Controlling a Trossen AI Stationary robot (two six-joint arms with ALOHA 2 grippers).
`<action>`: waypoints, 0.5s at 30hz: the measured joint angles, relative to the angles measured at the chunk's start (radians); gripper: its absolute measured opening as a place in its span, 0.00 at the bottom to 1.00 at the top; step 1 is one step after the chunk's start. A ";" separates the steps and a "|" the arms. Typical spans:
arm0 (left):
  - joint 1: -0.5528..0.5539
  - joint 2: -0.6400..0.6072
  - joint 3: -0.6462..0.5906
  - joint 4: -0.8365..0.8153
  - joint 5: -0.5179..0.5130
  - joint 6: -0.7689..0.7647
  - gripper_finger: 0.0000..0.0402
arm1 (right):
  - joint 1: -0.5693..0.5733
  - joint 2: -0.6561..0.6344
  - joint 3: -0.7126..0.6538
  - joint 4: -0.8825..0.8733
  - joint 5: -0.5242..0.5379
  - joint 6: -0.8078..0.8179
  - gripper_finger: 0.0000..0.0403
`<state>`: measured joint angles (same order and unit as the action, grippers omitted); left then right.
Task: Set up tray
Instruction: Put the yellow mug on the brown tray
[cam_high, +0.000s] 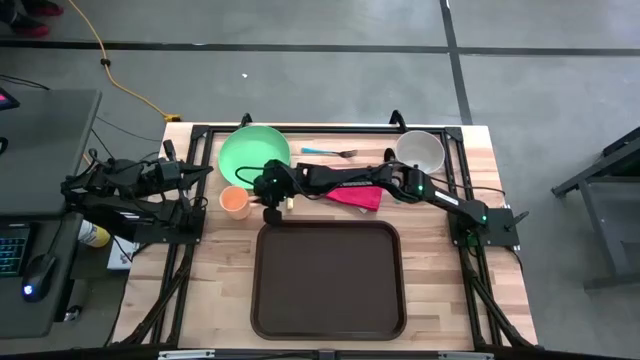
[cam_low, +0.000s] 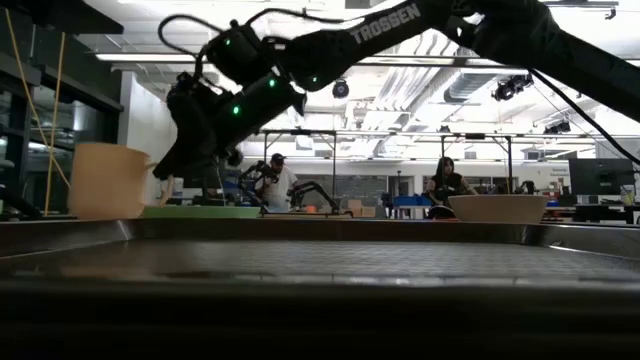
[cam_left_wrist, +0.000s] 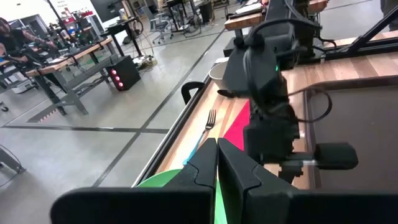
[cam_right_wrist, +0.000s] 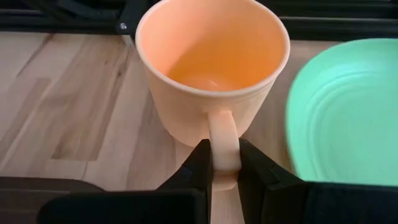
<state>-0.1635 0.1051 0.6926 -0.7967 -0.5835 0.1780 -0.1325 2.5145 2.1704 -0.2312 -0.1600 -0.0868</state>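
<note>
The right gripper (cam_right_wrist: 225, 163) pinches the handle of the orange cup (cam_right_wrist: 211, 68), which stands on the table between the green plate (cam_high: 254, 153) and the tray (cam_high: 328, 280). The tray lies nearer the front edge, nothing on it. The cup should rise straight and stay level, clearing the tray's rim before it lowers inside. The left gripper (cam_left_wrist: 217, 163) waits closed and empty at the table's left side.

The right arm (cam_high: 340, 182) hid part of the pink cloth (cam_high: 358, 197). In the low view, the tray (cam_low: 320, 262) was cut off at six o'clock, and distant people (cam_low: 275, 180) were too small to tell.
</note>
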 joint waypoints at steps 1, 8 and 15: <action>0.000 0.000 0.000 0.000 0.000 0.000 0.11 | 0.001 -0.009 0.000 0.002 0.008 0.000 0.07; 0.000 0.000 0.000 -0.019 0.001 0.000 0.11 | 0.002 -0.099 0.003 -0.137 0.120 0.005 0.07; 0.000 0.000 0.000 -0.018 0.016 0.000 0.11 | 0.005 -0.222 0.003 -0.393 0.253 0.138 0.07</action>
<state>-0.1638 0.1055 0.6926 -0.8143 -0.5671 0.1780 -0.1278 2.2930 2.1738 -0.6242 0.0930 0.0507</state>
